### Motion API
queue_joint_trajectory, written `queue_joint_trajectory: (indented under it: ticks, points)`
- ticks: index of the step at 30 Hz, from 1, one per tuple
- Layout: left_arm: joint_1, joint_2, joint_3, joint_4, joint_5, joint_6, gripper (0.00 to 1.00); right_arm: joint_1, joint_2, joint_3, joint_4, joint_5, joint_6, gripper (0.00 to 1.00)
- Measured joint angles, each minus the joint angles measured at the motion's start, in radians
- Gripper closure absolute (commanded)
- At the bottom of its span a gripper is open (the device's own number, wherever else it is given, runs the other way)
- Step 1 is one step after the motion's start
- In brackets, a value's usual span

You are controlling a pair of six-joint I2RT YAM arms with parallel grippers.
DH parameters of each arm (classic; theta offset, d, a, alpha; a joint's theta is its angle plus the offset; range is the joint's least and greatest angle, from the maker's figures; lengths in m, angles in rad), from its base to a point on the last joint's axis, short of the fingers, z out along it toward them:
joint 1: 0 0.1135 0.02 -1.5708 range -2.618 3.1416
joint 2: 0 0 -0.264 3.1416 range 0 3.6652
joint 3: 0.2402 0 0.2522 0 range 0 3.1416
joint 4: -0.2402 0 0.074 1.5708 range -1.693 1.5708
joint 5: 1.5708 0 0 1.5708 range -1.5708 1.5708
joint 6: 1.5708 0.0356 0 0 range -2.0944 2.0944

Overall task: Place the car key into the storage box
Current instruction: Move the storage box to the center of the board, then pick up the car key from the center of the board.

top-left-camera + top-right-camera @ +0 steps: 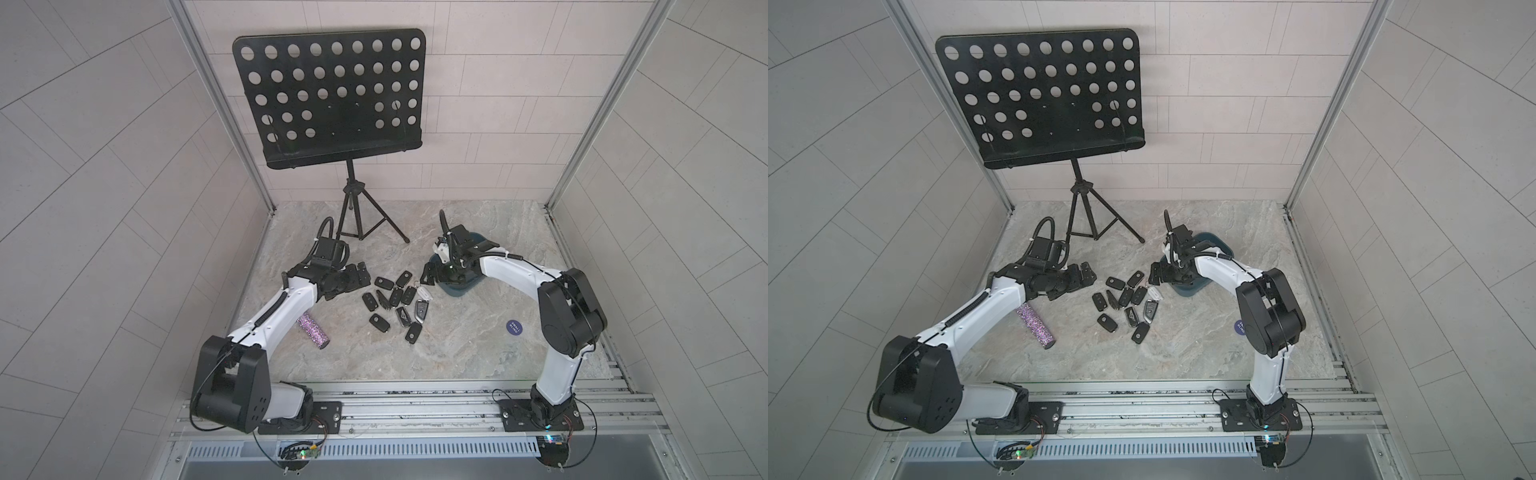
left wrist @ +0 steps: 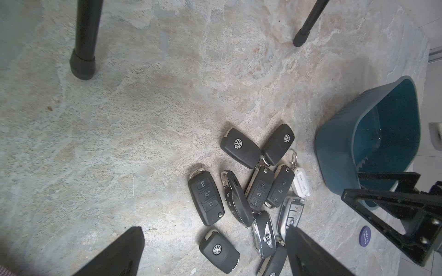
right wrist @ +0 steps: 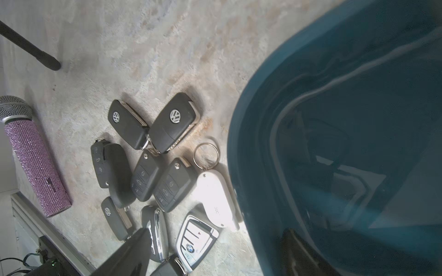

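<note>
Right wrist view: empty, open right gripper (image 3: 216,230) hung at storage box (image 3: 253,143) rim.
Car keys (image 3: 146,176) lay just beside it.

The left arm (image 1: 270,316) and right arm (image 1: 507,270) have white shells, boxy black joint housings (image 1: 569,316), wedge-shaped black fingers (image 2: 114,255), and black cables (image 1: 328,226) behind them.

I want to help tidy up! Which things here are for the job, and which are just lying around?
For the job: keys, box.
Just lying about: microphone, music stand, blue sticker.
</note>
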Motion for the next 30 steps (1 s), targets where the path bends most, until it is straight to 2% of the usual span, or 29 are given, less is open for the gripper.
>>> queue_joint_trajectory:
  ticks: [6, 10, 16, 19, 25, 30]
  points:
    - [0.0, -0.01, -0.014, -0.011, -0.006, 0.0, 0.0, 0.006, -0.003, 0.045, -0.047, 0.079, -0.007, 0.13]
    - [0.0, -0.01, -0.016, -0.023, 0.004, 0.0, 0.0, 0.028, -0.062, 0.044, -0.11, 0.16, -0.043, 0.16]
    - [0.0, -0.01, -0.028, -0.03, 0.064, -0.014, 0.0, 0.114, -0.204, -0.005, -0.148, 0.232, -0.092, 0.18]
    - [0.0, -0.01, -0.042, -0.032, 0.117, -0.028, 0.0, 0.16, -0.227, -0.035, -0.149, 0.247, -0.108, 0.18]
    - [0.0, -0.002, -0.069, -0.032, 0.185, -0.048, 0.0, 0.207, -0.181, -0.05, -0.141, 0.254, -0.126, 0.23]
    - [0.0, 0.009, -0.077, -0.036, 0.202, -0.055, 0.0, 0.215, -0.071, -0.021, -0.13, 0.278, -0.129, 0.29]
